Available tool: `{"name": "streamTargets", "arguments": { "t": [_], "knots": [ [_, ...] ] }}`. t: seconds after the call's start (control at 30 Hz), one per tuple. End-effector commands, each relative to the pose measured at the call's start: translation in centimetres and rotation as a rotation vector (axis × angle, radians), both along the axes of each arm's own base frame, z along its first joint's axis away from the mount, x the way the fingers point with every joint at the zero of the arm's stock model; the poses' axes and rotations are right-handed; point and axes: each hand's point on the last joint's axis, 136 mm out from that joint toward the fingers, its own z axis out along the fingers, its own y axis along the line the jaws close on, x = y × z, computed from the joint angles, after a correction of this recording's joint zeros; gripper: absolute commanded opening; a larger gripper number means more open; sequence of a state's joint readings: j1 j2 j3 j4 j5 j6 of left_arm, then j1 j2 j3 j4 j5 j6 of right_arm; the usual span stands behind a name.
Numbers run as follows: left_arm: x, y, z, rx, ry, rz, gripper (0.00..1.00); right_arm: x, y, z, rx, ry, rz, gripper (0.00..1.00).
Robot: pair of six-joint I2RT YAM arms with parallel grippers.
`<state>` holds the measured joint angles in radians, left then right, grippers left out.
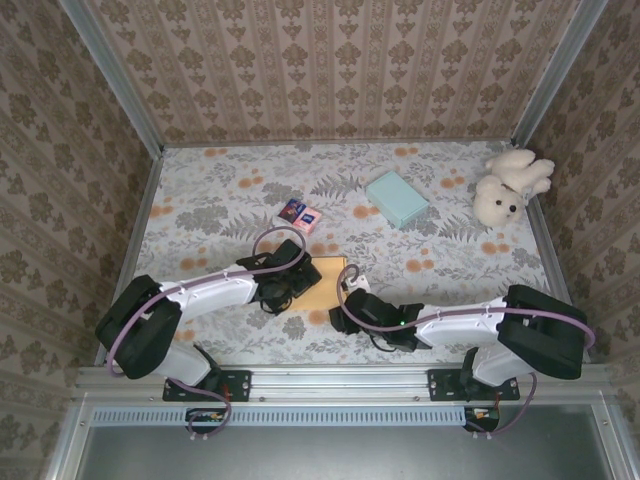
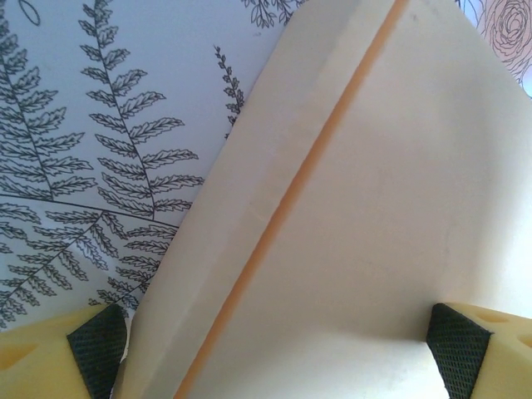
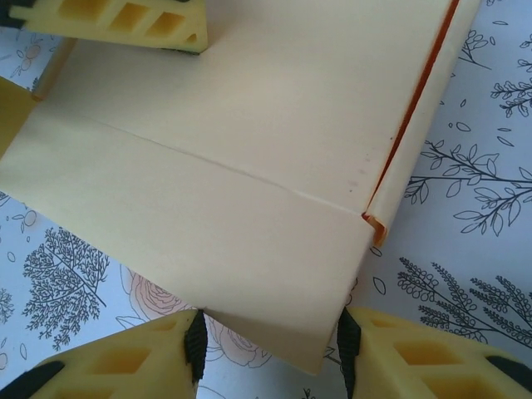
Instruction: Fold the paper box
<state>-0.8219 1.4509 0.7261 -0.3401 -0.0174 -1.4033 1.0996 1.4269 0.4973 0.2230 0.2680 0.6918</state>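
Note:
The paper box (image 1: 326, 283) lies flat on the flowered cloth, cream-coloured with orange fold edges. In the left wrist view its panel (image 2: 357, 216) with an orange crease spans the space between my fingers (image 2: 460, 342). My left gripper (image 1: 290, 285) (image 2: 274, 357) stands wide open over the box's left side. In the right wrist view a creased flap (image 3: 249, 241) of the box reaches down between my fingertips (image 3: 194, 342). My right gripper (image 1: 350, 312) (image 3: 270, 345) is open around that flap's corner. A left finger (image 3: 116, 18) hangs over the box's left side.
A teal box (image 1: 397, 197) lies at the back middle, a white teddy bear (image 1: 510, 185) at the back right, and two small cards (image 1: 300, 214) behind the left arm. Patterned walls close in the table on three sides.

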Motion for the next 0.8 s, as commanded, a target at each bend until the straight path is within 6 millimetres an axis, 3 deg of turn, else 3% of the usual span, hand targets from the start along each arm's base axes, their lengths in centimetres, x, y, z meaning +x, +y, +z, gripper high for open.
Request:
{"name": "streamTargets", "arguments": {
  "t": [0.0, 0.23, 0.77],
  "knots": [
    [-3.8, 5.0, -3.6, 0.206, 0.162, 0.018, 0.96, 0.7, 0.3, 0.5, 0.010, -0.055, -0.003, 0.48],
    [-3.8, 5.2, -3.8, 0.210, 0.163, 0.018, 0.96, 1.2, -0.9, 0.1, -0.034, -0.087, -0.034, 0.48],
    [-3.9, 5.3, -3.9, 0.212, 0.166, 0.020, 0.95, 1.7, -1.0, -0.8, -0.077, -0.128, -0.029, 0.46]
  ]
}}
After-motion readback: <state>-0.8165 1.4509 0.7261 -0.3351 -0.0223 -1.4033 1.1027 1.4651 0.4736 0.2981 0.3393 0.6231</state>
